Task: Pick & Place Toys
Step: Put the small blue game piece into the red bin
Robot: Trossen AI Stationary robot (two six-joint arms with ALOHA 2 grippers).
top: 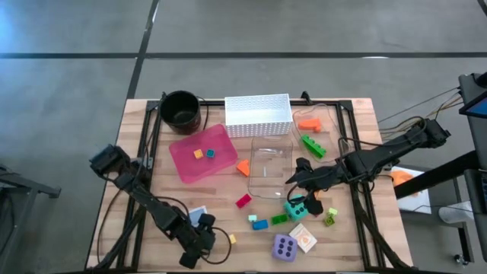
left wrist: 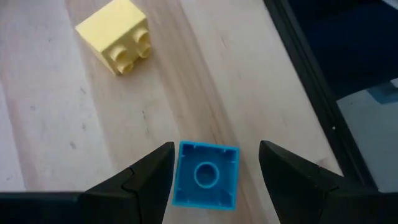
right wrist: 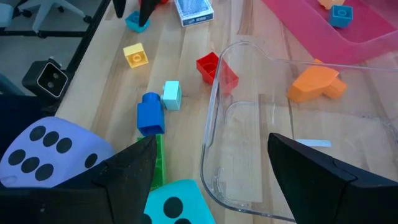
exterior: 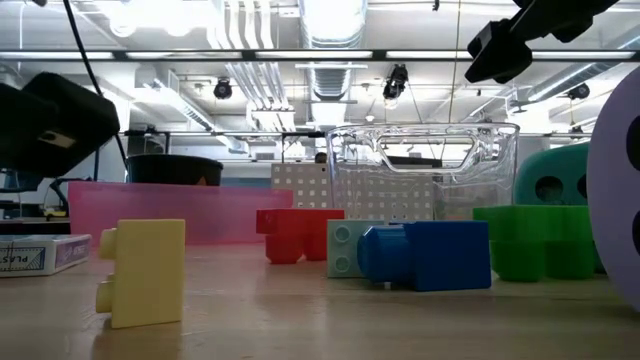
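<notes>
Yellow brick (exterior: 147, 272) stands closest in the low view, upright on the wooden table (top: 350, 243), with a blue brick (exterior: 428, 255), a red brick (exterior: 295, 234) and a green brick (exterior: 530, 242) farther back. At the near left edge, the left gripper (left wrist: 214, 169) hangs with fingers spread either side of a bright blue brick (left wrist: 206, 183), not touching it; the same yellow brick (left wrist: 116, 35) lies just beyond. Right of centre, the right gripper (top: 297, 176) hovers with jaws apart over the near rim of a clear plastic tub (top: 270, 169), just above the teal die (top: 295, 207). Near the front lies the purple die (top: 284, 247). Two small bricks sit in the pink tray (top: 199, 152).
</notes>
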